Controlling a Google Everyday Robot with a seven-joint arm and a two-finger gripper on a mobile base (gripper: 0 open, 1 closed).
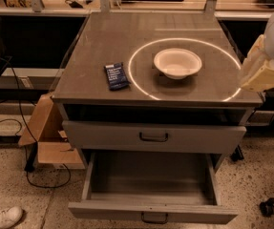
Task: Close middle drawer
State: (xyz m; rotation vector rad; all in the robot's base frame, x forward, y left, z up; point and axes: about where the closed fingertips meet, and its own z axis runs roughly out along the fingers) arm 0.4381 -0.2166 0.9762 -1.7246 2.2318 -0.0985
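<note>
The middle drawer (152,211) is pulled far out at the bottom of the grey cabinet. Its low flat front panel carries a small dark loop handle (154,218), and its long tray body is empty. Above it sits the drawer with the taller front panel (103,136), almost shut. My gripper (262,71) shows as a cream and white piece at the right edge. It hangs over the cabinet's right front corner, well above and to the right of the open drawer, and touches nothing.
On the cabinet top (98,37) are a white bowl (177,63) inside a bright ring and a dark blue packet (116,76). A cardboard box (48,132) and cables lie on the floor at left, and a white shoe (3,217) at bottom left. A chair caster (270,207) is at right.
</note>
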